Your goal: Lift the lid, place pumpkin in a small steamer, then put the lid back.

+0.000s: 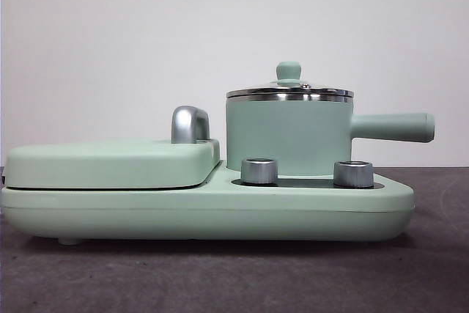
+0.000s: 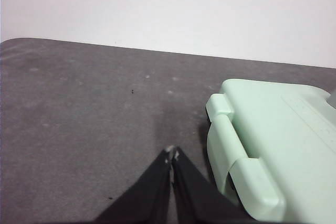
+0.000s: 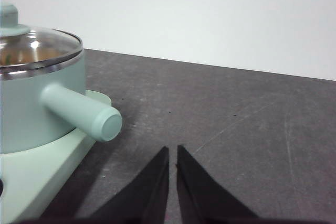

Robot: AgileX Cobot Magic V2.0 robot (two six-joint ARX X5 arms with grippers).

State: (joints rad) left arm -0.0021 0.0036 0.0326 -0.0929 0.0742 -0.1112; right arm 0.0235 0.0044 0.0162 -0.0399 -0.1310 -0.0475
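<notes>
Steamer assembly at rest on the bench, both arms withdrawn. Front view: the small steamer stands on the right bay of a mint-green base unit, its long handle pointing right, above two steel dials. The lid sits squarely on the steel rim, knob uppermost. To the left lies the flat griddle cover with its steel handle.

Left gripper: jaws together, empty, over bare bench just beside the griddle end of the unit. Right gripper: jaws together, empty, over bare bench near the tip of the steamer handle, not touching it.

The pumpkin cannot be seen on the bench in any view. Through the lid's glass in the right wrist view a faint orange-and-green patch shows, which may be the pumpkin already inside; reflections prevent certainty.

Judged risks: if the pot is in fact empty, treating the task as finished would be an error. Should the lid be lifted again, the small rounded knob offers little purchase, and a slip would drop glass onto steel. A right-arm approach could also clip the protruding handle and turn the pot on its bay.
</notes>
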